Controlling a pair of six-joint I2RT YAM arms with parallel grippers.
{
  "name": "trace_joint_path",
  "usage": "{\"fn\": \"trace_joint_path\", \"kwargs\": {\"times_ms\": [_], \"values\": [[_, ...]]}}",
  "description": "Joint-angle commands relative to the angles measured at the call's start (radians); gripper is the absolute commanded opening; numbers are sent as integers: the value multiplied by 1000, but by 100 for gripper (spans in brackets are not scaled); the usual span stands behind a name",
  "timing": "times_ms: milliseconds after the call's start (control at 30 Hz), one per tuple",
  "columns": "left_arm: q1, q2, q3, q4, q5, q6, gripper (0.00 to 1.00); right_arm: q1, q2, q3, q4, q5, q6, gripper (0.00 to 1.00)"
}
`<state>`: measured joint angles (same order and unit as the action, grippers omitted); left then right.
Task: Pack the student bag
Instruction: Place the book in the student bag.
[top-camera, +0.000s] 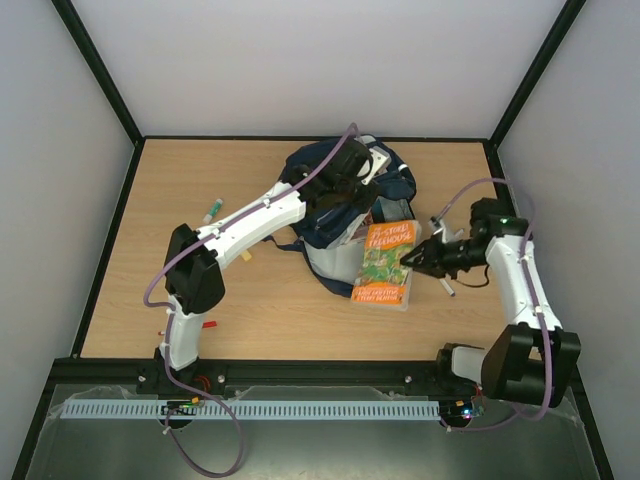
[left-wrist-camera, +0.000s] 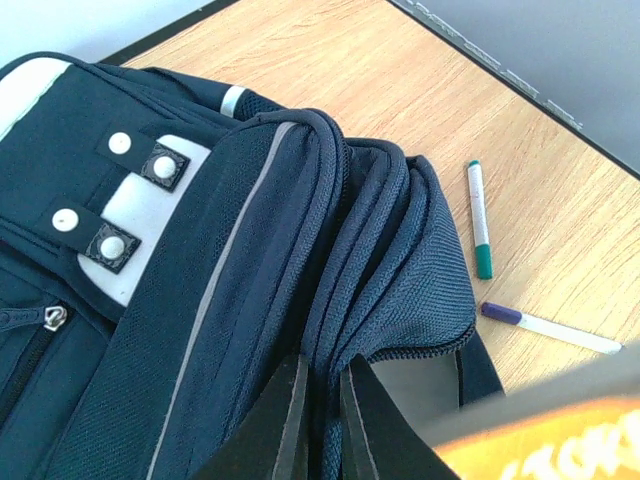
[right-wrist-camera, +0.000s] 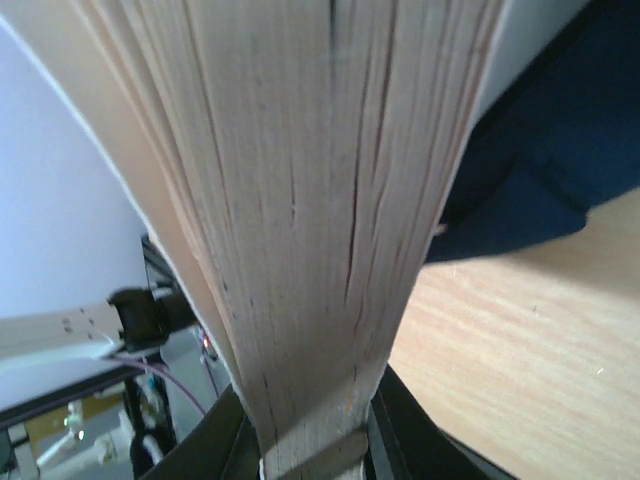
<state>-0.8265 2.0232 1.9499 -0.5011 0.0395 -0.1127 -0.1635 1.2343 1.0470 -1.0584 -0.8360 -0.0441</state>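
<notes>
Our left gripper (left-wrist-camera: 322, 415) pinches the rim of the navy blue fabric student bag (left-wrist-camera: 250, 300); our right gripper (right-wrist-camera: 310, 445) clamps an orange paperback book (top-camera: 385, 262). We should lift the mouth wide, then feed the book leftward.

Held book, and pens on a wooden table

A book (top-camera: 388, 262) with an orange and green cover was held up in the right gripper, its pages fanned. A green-capped marker (left-wrist-camera: 479, 220) and a purple-capped pen (left-wrist-camera: 550, 327) lay near each other, apart; another green-tipped marker (top-camera: 213, 211) lay alone at the left.

light: bright, even | shadows: soft | blur: book pages (right-wrist-camera: 300, 200) near lens, soft focus
</notes>
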Motion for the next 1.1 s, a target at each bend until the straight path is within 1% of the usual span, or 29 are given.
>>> {"fn": "trace_joint_path", "kwargs": {"times_ms": [0, 100, 267, 433, 500, 633, 833, 1067], "values": [[16, -39, 45, 52, 13, -14, 2, 100, -65, -120, 80, -48, 88, 1], [14, -68, 28, 55, 22, -23, 2, 125, -33, -115, 128, -94, 105, 1], [6, -118, -11, 65, 19, -33, 2, 138, 48, -113, 265, -182, 160, 1], [3, -156, -39, 62, 18, -41, 2, 184, 115, -157, 499, -185, 269, 1], [1, -175, -53, 62, 14, -44, 2, 192, 149, -138, 544, -185, 276, 1], [-4, -206, -66, 58, 19, -48, 2, 193, 239, -96, 580, -181, 271, 1], [-20, -222, -76, 47, 19, -41, 2, 194, 373, -50, 580, -147, 234, 1], [-43, -225, -90, 45, 22, -34, 2, 218, 436, -11, 557, -78, 190, 1]]}}
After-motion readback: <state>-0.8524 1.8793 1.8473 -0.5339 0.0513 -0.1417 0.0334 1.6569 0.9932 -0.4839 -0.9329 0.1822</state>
